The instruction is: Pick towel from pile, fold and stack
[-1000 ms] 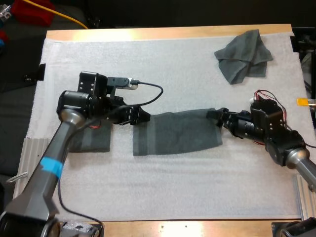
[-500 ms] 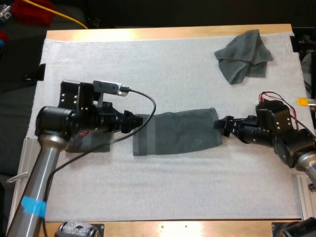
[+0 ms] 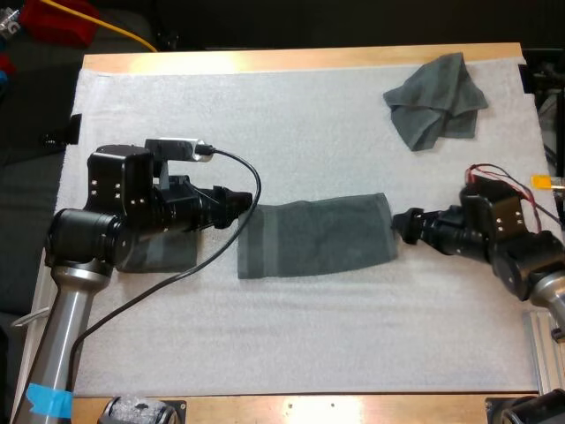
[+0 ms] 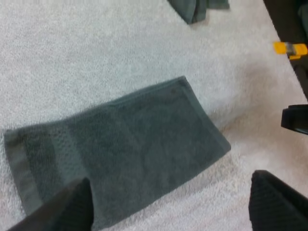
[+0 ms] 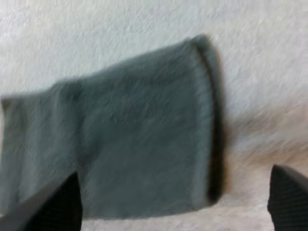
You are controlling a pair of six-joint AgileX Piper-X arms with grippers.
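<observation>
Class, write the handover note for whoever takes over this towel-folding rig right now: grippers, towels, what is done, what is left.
Grippers: left gripper open, at the left end of the flat folded towel; right gripper open, just off its right end. Neither holds it.
Towels: the flat folded towel lies mid white mat; folded stack beside the left arm; crumpled towel at the far right.
Done: one towel laid flat and folded.
Left: probably fold it again, put it on the stack, then do the crumpled towel.
</observation>
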